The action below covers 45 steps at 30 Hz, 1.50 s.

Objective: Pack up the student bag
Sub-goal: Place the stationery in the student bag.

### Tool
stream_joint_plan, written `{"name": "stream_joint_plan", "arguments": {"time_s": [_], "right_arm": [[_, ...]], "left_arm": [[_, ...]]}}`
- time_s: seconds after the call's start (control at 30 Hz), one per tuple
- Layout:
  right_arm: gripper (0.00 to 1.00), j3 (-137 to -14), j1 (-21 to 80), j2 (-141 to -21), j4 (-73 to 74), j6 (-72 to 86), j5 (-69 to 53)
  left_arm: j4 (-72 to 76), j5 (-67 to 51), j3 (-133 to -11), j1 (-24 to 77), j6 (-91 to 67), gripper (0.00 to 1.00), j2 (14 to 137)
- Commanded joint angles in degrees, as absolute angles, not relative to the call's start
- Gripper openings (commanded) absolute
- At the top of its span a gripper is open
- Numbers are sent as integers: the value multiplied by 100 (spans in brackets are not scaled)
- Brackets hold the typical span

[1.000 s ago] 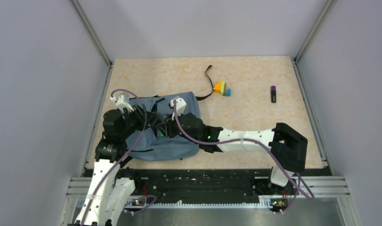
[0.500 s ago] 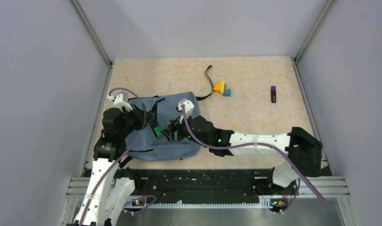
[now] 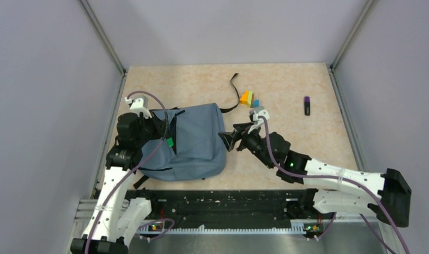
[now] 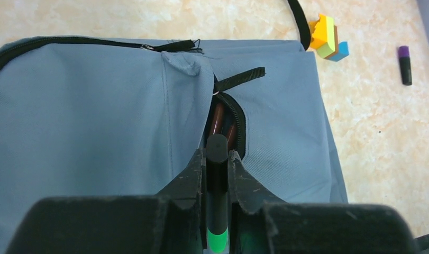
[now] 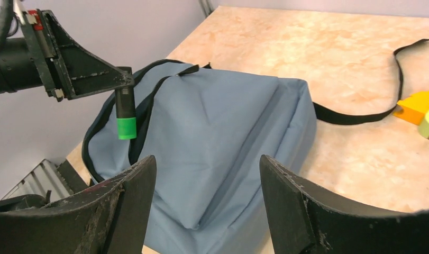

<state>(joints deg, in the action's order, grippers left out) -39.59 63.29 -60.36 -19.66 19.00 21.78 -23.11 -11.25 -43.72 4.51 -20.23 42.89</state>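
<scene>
The dusty-blue student bag [image 3: 199, 143] lies flat at the left of the table. One zipped pocket [image 4: 226, 123] gapes open, with brown sticks showing inside. My left gripper [image 3: 167, 138] is over the bag's left part, shut on a black marker with a green end [image 4: 217, 174]. The marker's black tip points up. In the right wrist view the marker [image 5: 125, 114] hangs green end down from the left gripper [image 5: 123, 79]. My right gripper [image 3: 230, 138] is open and empty, just off the bag's right edge [image 5: 217, 121].
Behind the bag's right corner lie a stack of coloured blocks [image 3: 249, 99] and a loose black strap [image 3: 235, 87]. A black marker with a purple cap [image 3: 307, 105] lies at the far right. Walls and metal rails close in the table.
My right gripper has opened and drawn back to the right, off the bag. My left gripper has kept the marker and shifted slightly left and back.
</scene>
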Motion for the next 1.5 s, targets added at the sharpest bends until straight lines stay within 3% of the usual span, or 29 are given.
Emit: {"name": "stream_joint_plan", "arguments": {"time_s": [0.0,0.23,0.7,0.9,1.13,1.17,1.37,1.47], "right_arm": [[70,-3739,6281,-5443,-2016,1742,2418],[70,-3514,6265,-4978,-1978,1558,2588],[70,-3312,6220,-4586,-1880,1456,2684],[70,-3191,6215,-4476,-1867,1549,2630],[71,-3217,6214,-4454,-1837,1532,2760],[71,-3220,6215,-4460,-1837,1536,2760],[71,-3264,6215,-4469,-1813,1554,2710],[71,-3316,6211,-4506,-1776,1531,2708]], "left_arm": [[-1782,-1460,-4398,431,-1520,0,4457],[-1541,-2149,-4387,439,-1186,0,4846],[-1556,-1444,-4232,439,-660,0,4647],[-1622,-2448,-4379,439,-760,0,5217],[-1610,-2432,-4412,439,-764,0,5409],[-1635,-2500,-4424,439,-779,2,5415],[-1803,-1771,-4478,439,-748,53,5154],[-1834,-1658,-4534,439,-619,65,4983]]}}
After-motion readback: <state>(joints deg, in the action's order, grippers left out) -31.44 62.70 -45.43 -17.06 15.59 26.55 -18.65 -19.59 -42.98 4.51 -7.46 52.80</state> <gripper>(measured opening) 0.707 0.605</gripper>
